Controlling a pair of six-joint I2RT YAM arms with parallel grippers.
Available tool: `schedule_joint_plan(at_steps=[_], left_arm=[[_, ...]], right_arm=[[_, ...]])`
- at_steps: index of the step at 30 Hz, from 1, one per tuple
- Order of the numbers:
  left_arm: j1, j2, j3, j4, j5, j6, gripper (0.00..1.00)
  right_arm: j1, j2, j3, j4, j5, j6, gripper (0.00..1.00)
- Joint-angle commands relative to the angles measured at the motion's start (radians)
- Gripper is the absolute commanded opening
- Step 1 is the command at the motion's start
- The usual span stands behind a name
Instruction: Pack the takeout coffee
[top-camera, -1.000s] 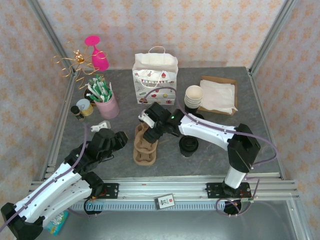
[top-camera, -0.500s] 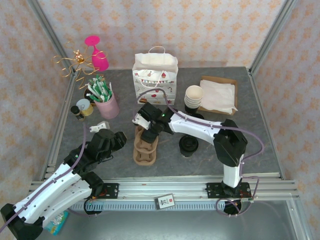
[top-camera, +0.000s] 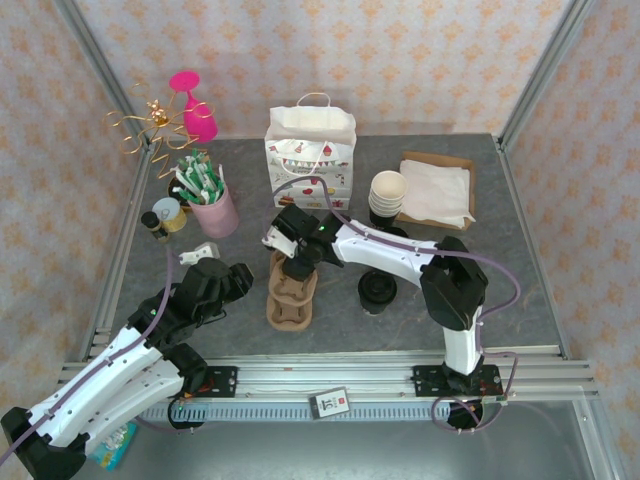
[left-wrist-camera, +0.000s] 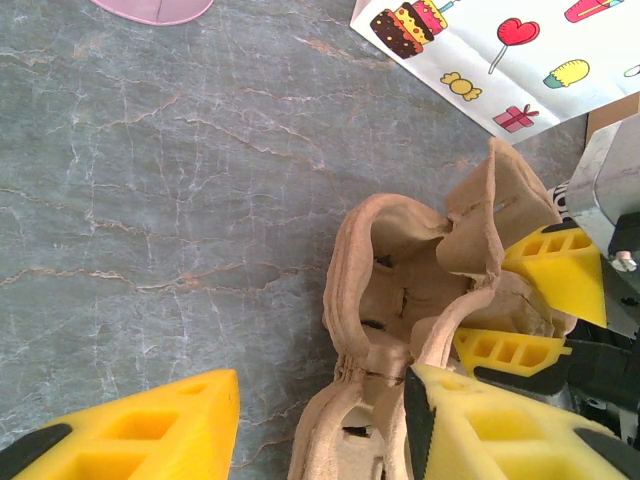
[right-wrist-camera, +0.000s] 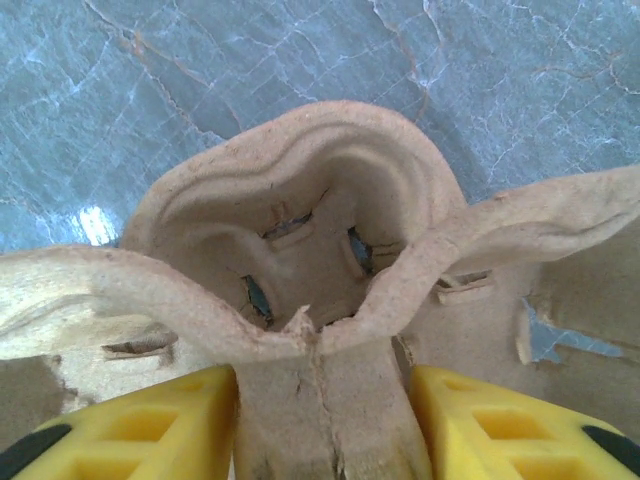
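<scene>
The takeout coffee (top-camera: 378, 288), a dark cup under a round black lid, stands on the table right of a brown pulp cup carrier (top-camera: 288, 300). My right gripper (top-camera: 297, 262) is at the carrier's far end. In the right wrist view its yellow fingers (right-wrist-camera: 150, 430) press both sides of the carrier's central ridge (right-wrist-camera: 320, 400), so that gripper (right-wrist-camera: 320, 430) is shut on it. My left gripper (top-camera: 232, 283) is raised at the carrier's left side. In the left wrist view it (left-wrist-camera: 320, 430) hangs part open, clear of the carrier: neither finger touches it.
A printed gift bag (top-camera: 312, 160) stands upright behind the carrier. A stack of lidless cups (top-camera: 388, 192) and a tray of napkins (top-camera: 437, 188) are at the back right. A pink pot of sticks (top-camera: 214, 210) and a small jar (top-camera: 165, 215) stand at the left.
My right gripper has shifted slightly left over the carrier's far end, and its fingers have closed onto the central ridge. The left arm has not moved.
</scene>
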Motion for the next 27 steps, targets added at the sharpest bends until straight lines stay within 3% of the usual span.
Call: schedule_joint_plan(at_steps=[1,11,27], left_arm=[[0.011,-0.003,0.018,-0.005,-0.022,-0.012,0.49],[0.012,-0.006,0.026,-0.010,-0.019,-0.012,0.49],[0.013,-0.001,0.092,-0.048,-0.018,0.002,0.48]], right_arm=[[0.004,0.000,0.030,-0.035,0.024,0.018,0.45],[0.004,-0.012,0.067,-0.055,0.009,0.047,0.31],[-0.027,-0.133,0.117,-0.108,0.002,0.226,0.29]])
